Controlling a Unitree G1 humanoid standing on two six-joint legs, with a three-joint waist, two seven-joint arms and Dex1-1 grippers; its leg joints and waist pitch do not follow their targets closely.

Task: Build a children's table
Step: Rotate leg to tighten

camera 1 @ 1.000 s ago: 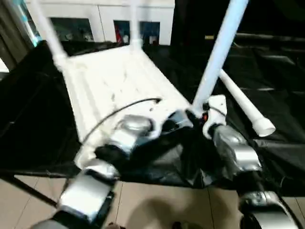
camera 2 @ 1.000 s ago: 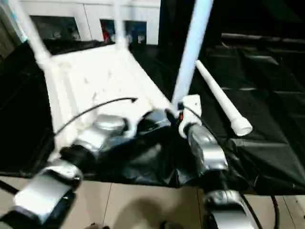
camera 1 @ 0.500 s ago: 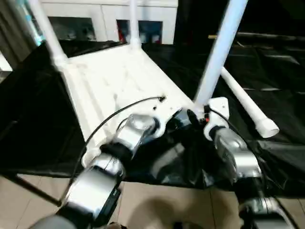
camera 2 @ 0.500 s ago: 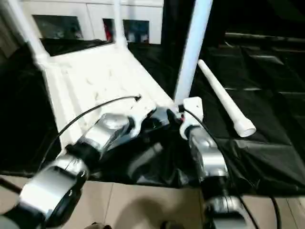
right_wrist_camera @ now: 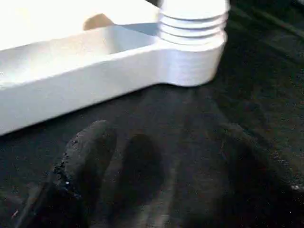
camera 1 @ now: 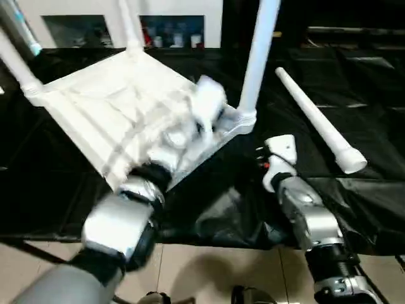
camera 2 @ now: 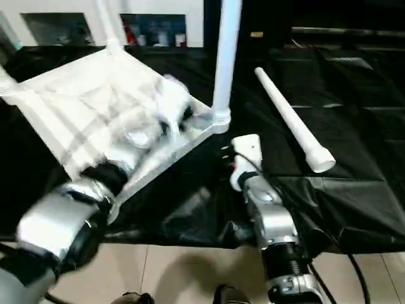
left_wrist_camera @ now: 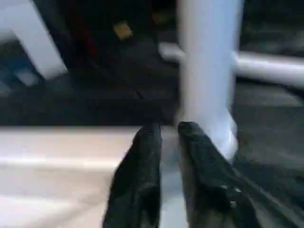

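The children's table top [camera 1: 95, 107] lies upside down on black cloth, all white. Three legs stand up from its corners: the near right leg [camera 1: 256, 57], a far one [camera 1: 126, 25] and a left one [camera 1: 16, 63]. A loose leg [camera 1: 313, 117] lies on the cloth to the right. My left gripper [left_wrist_camera: 166, 130] hovers over the top's rim just beside the near right leg [left_wrist_camera: 206, 71], its fingers a narrow gap apart with nothing between them. My right gripper [right_wrist_camera: 166, 135] is open above the cloth, a short way back from that leg's corner socket [right_wrist_camera: 190, 57], touching nothing.
Black cloth [camera 1: 354, 209] covers the work surface and folds over its near edge. Tiled floor [camera 1: 209, 272] lies below that edge. White cabinets [camera 1: 82, 7] stand at the back. The loose leg lies diagonally, close to the right arm's outer side.
My left arm has swung up from the near edge over the table top and its fingers have parted a little. The leg's base has shifted away from the right gripper, which has opened wider.
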